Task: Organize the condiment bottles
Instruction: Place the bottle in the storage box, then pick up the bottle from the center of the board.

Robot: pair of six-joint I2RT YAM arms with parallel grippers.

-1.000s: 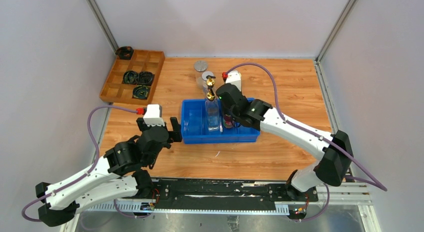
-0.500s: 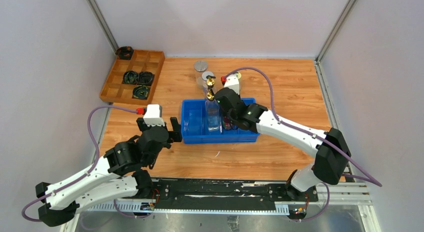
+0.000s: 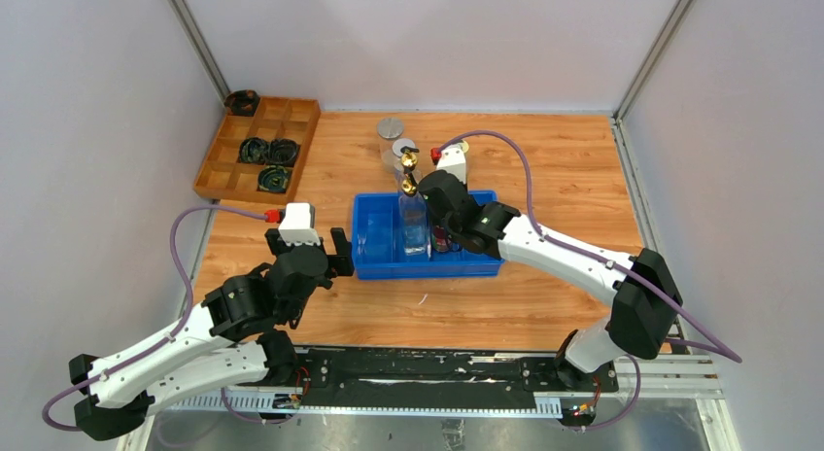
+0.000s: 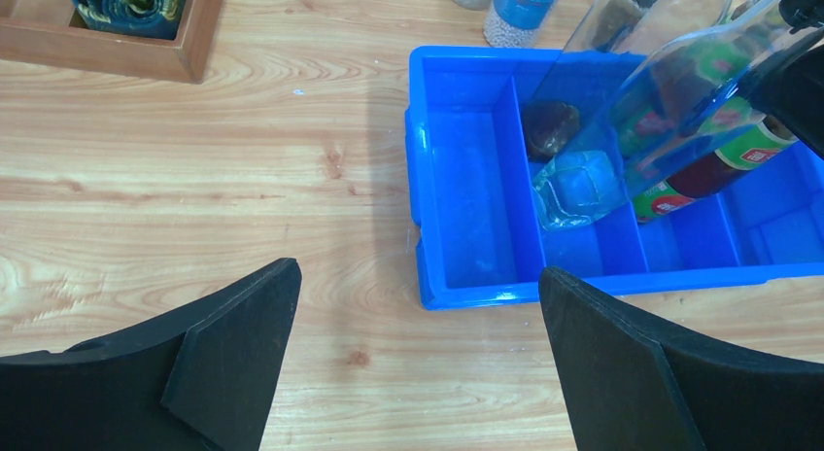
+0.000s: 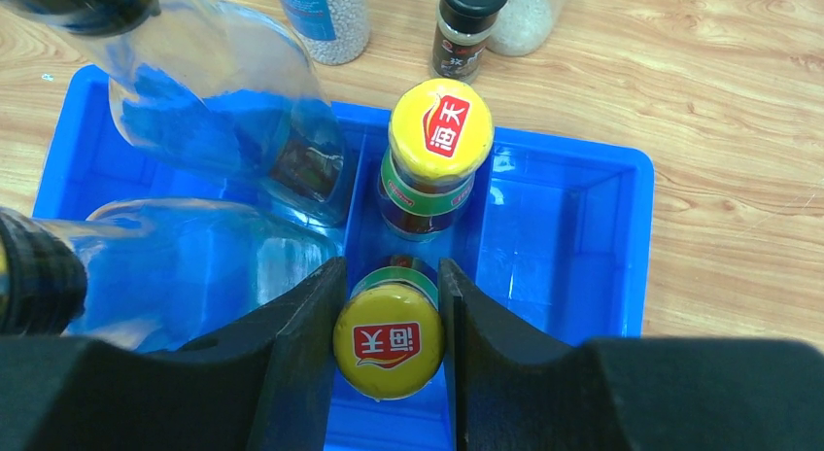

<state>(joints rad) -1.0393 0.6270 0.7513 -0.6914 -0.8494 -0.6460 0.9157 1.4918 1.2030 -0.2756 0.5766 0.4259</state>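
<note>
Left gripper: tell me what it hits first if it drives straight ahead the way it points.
Probably the back part of the wooden table, which lies ahead of the open left gripper. Depth is unclear, so it might touch the wall behind the table.

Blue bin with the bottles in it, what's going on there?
The right arm's fingers grip a yellow-capped sauce bottle upright in the blue bin, next to its twin and two clear bottles. The left fingers hang open beside the bin, holding nothing. A few jars stand on the table behind it.
</note>
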